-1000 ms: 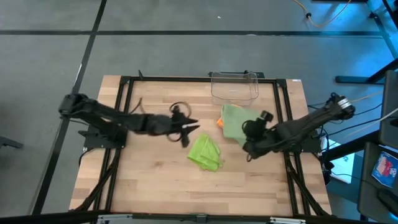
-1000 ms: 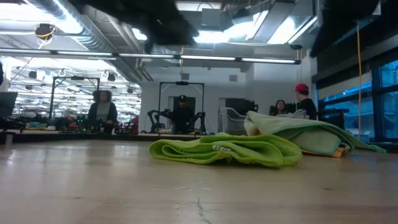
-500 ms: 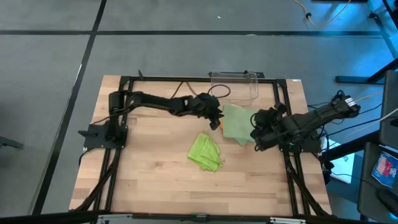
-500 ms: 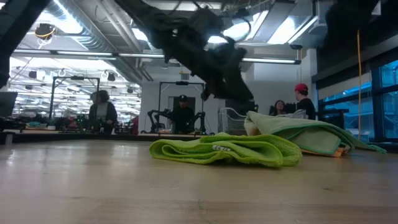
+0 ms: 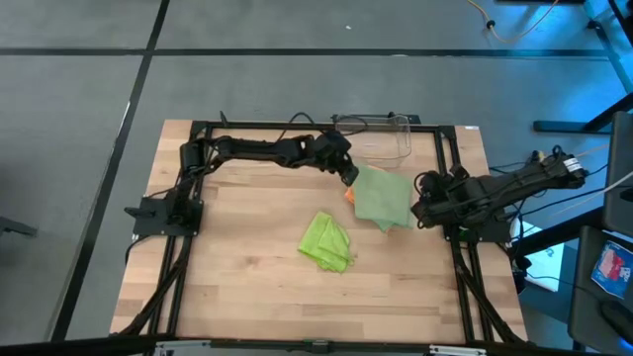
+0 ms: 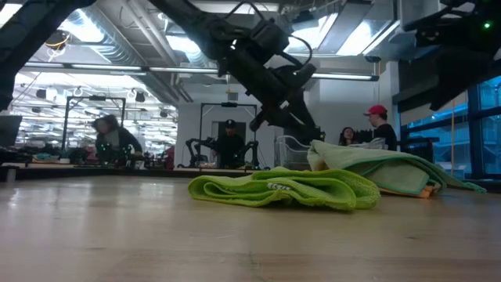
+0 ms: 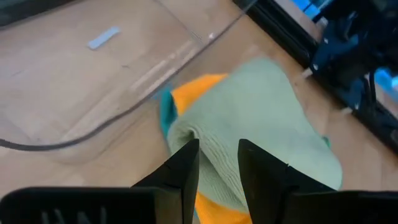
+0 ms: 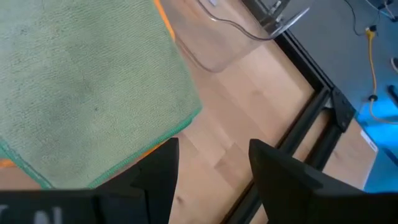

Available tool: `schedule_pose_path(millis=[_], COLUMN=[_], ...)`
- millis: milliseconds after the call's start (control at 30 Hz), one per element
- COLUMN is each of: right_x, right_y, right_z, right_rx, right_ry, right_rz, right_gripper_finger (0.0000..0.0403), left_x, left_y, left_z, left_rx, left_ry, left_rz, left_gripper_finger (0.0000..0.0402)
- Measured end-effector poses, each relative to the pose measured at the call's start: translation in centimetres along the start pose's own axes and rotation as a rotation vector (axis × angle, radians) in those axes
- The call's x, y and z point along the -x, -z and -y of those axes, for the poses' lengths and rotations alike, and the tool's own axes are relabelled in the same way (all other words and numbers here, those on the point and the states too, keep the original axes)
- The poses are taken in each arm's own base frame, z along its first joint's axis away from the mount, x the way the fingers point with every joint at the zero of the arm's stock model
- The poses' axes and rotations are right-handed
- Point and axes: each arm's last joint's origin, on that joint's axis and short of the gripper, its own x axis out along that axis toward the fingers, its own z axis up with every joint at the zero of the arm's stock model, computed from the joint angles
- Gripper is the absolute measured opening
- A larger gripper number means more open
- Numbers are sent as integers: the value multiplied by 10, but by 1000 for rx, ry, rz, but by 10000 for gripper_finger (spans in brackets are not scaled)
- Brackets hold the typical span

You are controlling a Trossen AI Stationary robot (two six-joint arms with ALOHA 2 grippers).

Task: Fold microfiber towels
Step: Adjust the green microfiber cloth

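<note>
CHANGE: left gripper has been swung across to the pale sage towel pile by the clear bin | GRIP: fingers partly apart, nothing held | right gripper pulled back, open, empty | lime towel lies untouched mid-table | MEANING: next pick judged imminent

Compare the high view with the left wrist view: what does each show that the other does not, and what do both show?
Only the high view shows the lime green towel lying apart and the left gripper at the pile's edge. Only the left wrist view shows the teal towel peeking out beneath. Both show the sage green towel over the orange towel, the clear bin and the right gripper.
</note>
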Motion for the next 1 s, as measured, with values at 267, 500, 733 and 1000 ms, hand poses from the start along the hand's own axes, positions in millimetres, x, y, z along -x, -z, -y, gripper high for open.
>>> schedule_pose_path(millis=[267, 500, 733, 1000], right_x=[-2, -1, -1, -1], right_y=[2, 1, 1, 1], right_z=[0, -1, -1, -1], right_rx=[20, 25, 27, 24], right_ry=[-20, -31, -32, -32], right_rz=[15, 22, 23, 23], right_gripper_finger=[198, 198, 198, 198], left_x=[-23, -33, -33, -33], left_y=[13, 14, 17, 16], left_z=[4, 9, 5, 5], left_rx=[43, 39, 49, -93], left_ry=[32, 28, -55, -89], left_rz=[-21, -10, -18, 14], left_gripper_finger=[103, 103, 103, 103])
